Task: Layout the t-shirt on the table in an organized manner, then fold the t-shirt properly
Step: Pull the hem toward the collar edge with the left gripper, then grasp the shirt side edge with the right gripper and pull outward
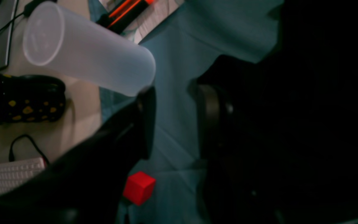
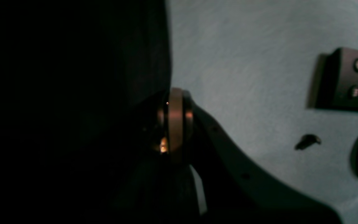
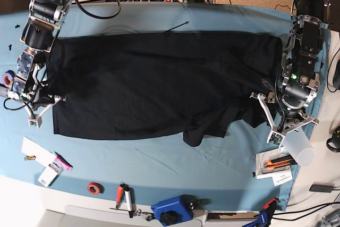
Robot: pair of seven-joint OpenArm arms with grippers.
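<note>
pinching t-shirt (image 3: 159, 83) edge: right fingers (image 2: 176, 124); left fingers (image 1: 146, 121) spread; no writing legible.

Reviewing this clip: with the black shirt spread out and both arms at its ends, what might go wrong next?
1. The right gripper is shut at the black fabric t-shirt's edge while the left gripper stands open; a one-sided pull could skew the garment.
2. The bunched fold at the lower hem may get folded in.
3. The frosted plastic cup and red cube beside the left gripper could be knocked.
</note>
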